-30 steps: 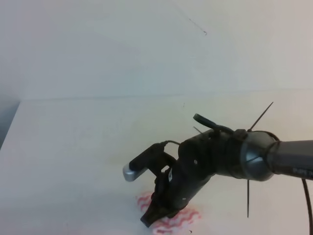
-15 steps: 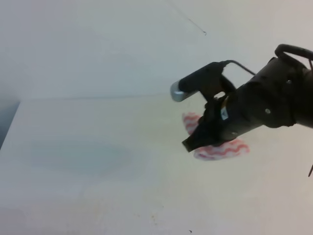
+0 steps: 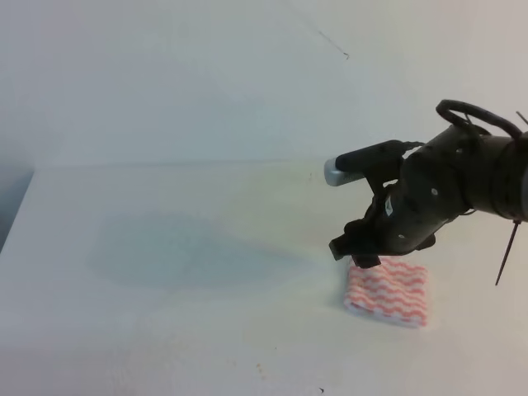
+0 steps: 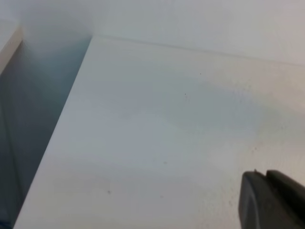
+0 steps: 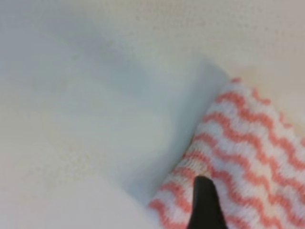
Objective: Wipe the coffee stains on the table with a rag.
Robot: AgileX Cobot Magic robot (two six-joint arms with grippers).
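Rag (image 3: 388, 294): folded striped cloth lying flat on table (image 3: 165, 330), right side, likely light, soft, limp (pinch a folded edge); right gripper (image 3: 361, 252) just above, opening unclear.

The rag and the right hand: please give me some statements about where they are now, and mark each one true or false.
1. The rag lies flat on the table. True.
2. The rag is plain blue. False: it is white with wavy pink-red stripes.
3. The right hand is at the rag's upper left corner in the exterior high view. True.
4. The rag hangs in the air from the right hand. False: it rests on the table.
5. A big brown puddle lies beside the rag. False: no brown puddle shows near it.
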